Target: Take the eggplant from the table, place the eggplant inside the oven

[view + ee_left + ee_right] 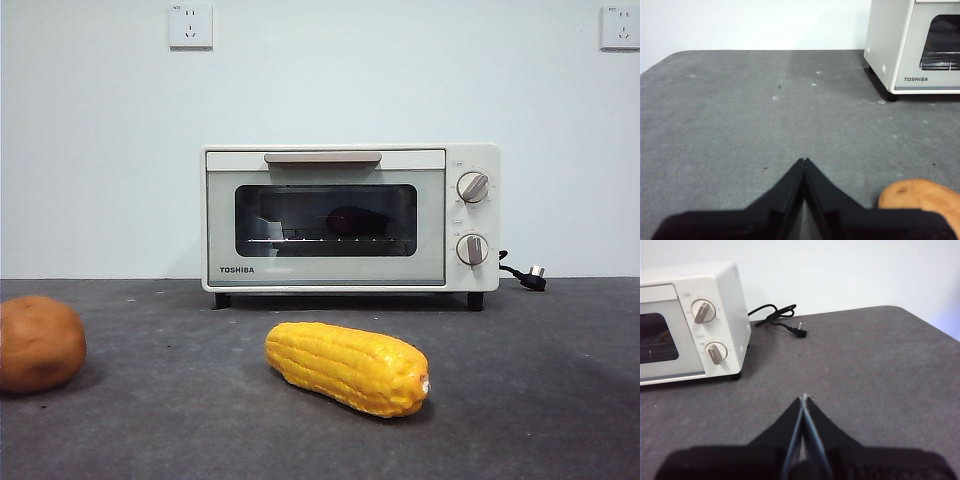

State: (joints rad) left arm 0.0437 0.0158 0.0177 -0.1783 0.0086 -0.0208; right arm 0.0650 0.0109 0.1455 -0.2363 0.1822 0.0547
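The oven (350,217) stands shut at the back of the table (530,400), and through its glass window you can make out a dark, rounded shape on the wire rack, most likely the eggplant (352,221), though the tinted glass keeps it from being certain. No eggplant lies on the table in any view. In front of the oven rests a yellow corn cob (347,367); off to the oven's left side sits a brown potato (38,343).

Your left gripper (804,161) hangs above bare table with its jaws pressed together and nothing between them, the potato just beside it and the oven's left corner well ahead. Your right gripper (804,398) is likewise closed and empty, facing the table to the right of the oven's knobs, with the loose power cord (777,317) lying beyond.

Judged from this, the placing looks done. Keep both arms back from the door, and confirm the shape inside before you call the task finished.
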